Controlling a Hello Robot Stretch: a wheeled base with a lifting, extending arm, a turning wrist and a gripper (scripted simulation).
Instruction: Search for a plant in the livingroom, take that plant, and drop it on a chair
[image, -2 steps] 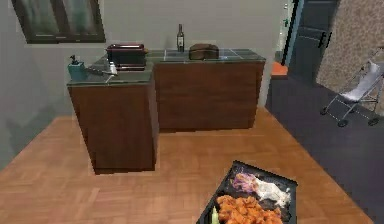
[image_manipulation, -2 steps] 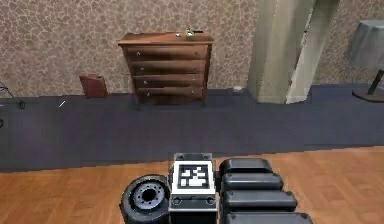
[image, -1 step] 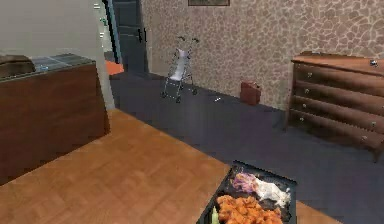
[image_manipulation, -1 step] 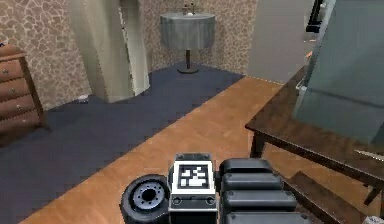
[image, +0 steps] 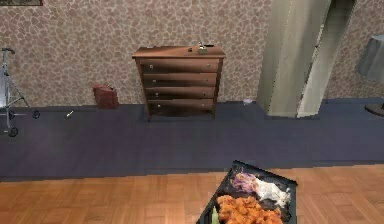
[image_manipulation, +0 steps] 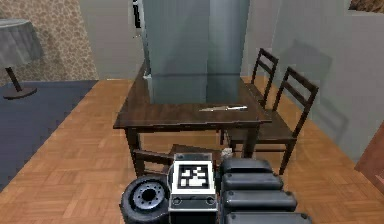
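Two dark wooden chairs (image_manipulation: 296, 104) stand at the right side of a dark dining table (image_manipulation: 180, 108) in the arm side view, and a third chair (image_manipulation: 152, 160) is tucked in at its near side. My gripper's dark body (image_manipulation: 150, 198) shows at the bottom edge, left of a white marked square. Its far end is not clear, so I cannot tell whether it holds anything. In the forward view a black tray (image: 222, 196) with orange, white and purple clumps lies at the bottom edge.
A brown dresser (image: 180, 82) stands against the patterned wall with a small dark thing on top. A red box (image: 105, 96) sits at its left and a metal walker (image: 10, 90) at the left edge. A knife (image_manipulation: 222, 108) lies on the table. A round side table (image_manipulation: 16, 58) stands far left.
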